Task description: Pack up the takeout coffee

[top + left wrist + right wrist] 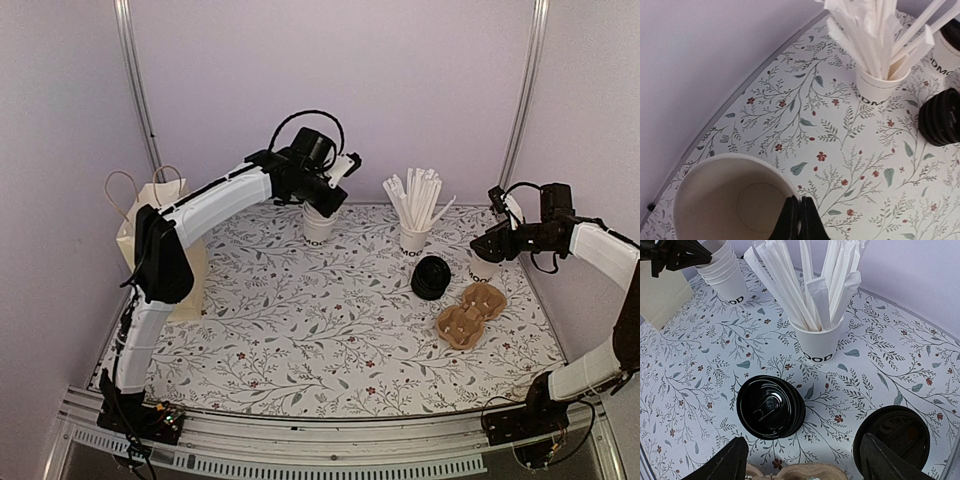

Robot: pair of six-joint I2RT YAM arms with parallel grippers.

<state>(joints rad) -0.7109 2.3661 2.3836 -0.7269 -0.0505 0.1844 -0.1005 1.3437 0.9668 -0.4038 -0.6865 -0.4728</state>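
Both near edges: left pincer (pixel 799 202) nips cup stack (pixel 730 200) rim, right pincer (pixel 803 441) open by lidded cup (pixel 895 432).

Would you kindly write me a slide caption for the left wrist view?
Left tool shut on the rim of an open paper cup; straw cup and black lids beyond.

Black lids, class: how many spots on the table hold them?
2: a stack in front of the straw cup, and a lid fitted on the cup at the right. How many the stack holds is hidden.
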